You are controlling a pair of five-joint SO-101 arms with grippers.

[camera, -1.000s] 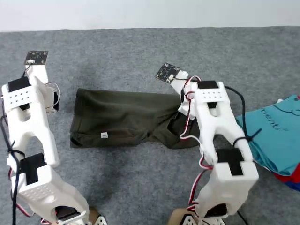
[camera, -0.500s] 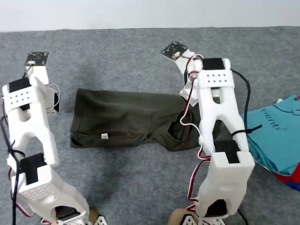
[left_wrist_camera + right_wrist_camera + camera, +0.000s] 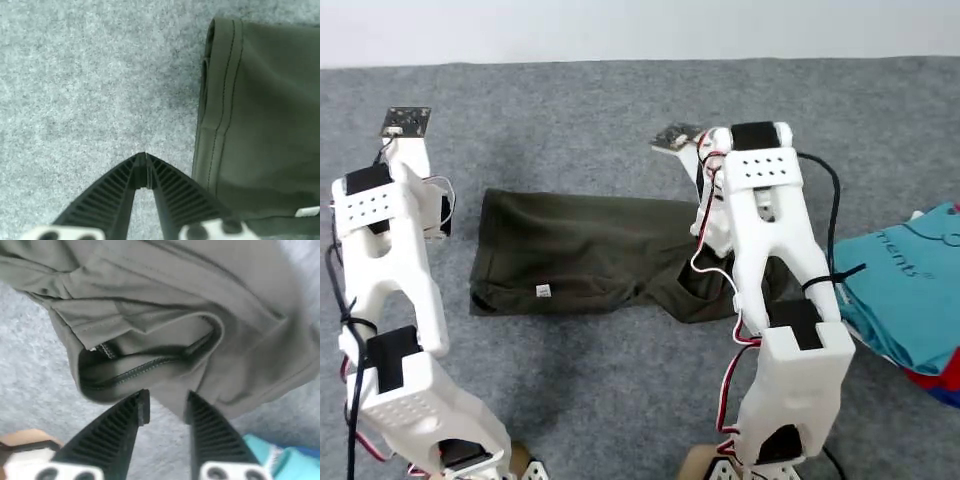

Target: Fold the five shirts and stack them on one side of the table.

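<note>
- The left claw [image 3: 146, 159] is closed, over the grey worktop [image 3: 620, 110], just beside the dark green shirt [image 3: 580, 250].
- The right claw [image 3: 166, 407] is open and empty, above that shirt's collar end.
- The teal shirt [image 3: 910, 290] lies at the worktop's right edge.

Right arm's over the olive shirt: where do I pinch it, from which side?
Probably the raised lip of the neck opening on the olive shirt, from above: it stands off the carpet while the rest lies flat, with the open right gripper beside it.
</note>
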